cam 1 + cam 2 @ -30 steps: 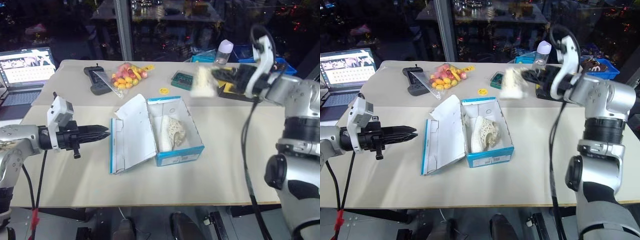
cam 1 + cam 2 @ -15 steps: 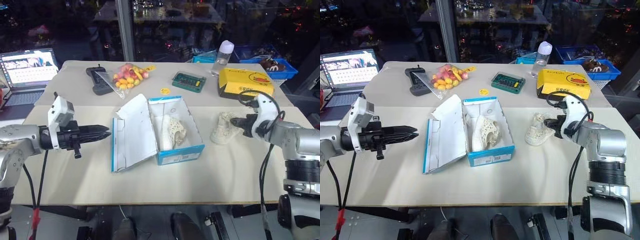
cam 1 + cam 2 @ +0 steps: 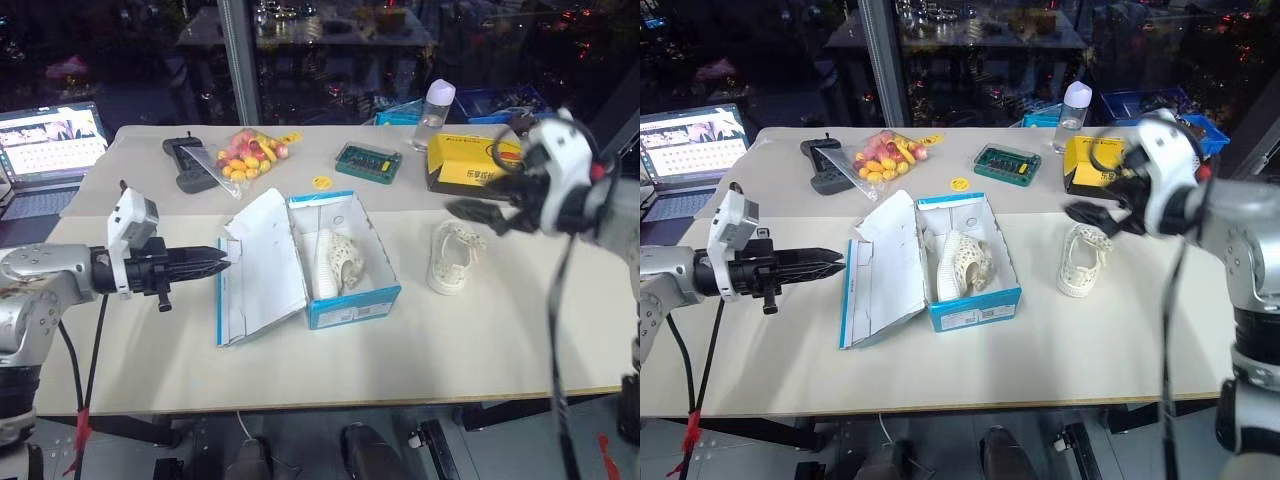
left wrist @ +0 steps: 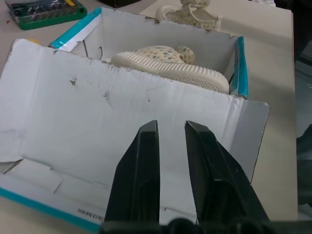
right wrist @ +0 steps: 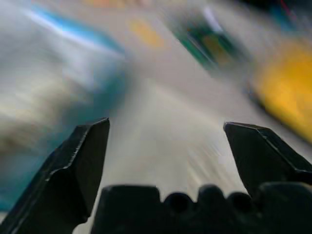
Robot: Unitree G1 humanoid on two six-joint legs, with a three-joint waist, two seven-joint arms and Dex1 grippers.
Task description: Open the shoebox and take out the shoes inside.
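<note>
Clutter along the far side of the beige table [image 3: 300, 370]

An open laptop with a lit screen [image 3: 52, 140] sits on a grey surface just past the table's left edge. Near the far edge, from left to right, lie a black handheld device [image 3: 185, 163], a clear plastic bag of red and yellow toy fruit, a small round yellow disc [image 3: 321, 182], a flat green case with a clear lid [image 3: 368, 161], a clear bottle with a pale cap [image 3: 434, 103] and a yellow rectangular box with a duck logo [image 3: 470, 160]. Behind the bottle and the yellow box stand blue plastic bins [image 3: 1140, 103].
</note>
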